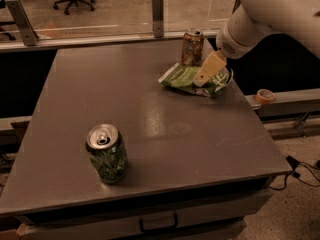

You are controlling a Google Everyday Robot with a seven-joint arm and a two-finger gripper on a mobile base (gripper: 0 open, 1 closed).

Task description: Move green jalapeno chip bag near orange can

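Observation:
The green jalapeno chip bag [186, 77] lies flat on the grey table [150, 114] at the back right. The orange can [192, 47] stands upright just behind it, a small gap away. My gripper [214, 78] hangs over the right end of the bag. It is open and holds nothing. One beige finger [208, 68] slants down to the bag's top. The white arm [270, 14] reaches in from the upper right.
A green-patterned can [106, 153] with a silver top stands upright at the front left of the table. A roll of orange tape [264, 95] sits on a ledge to the right. A rail with posts [157, 14] runs behind the table.

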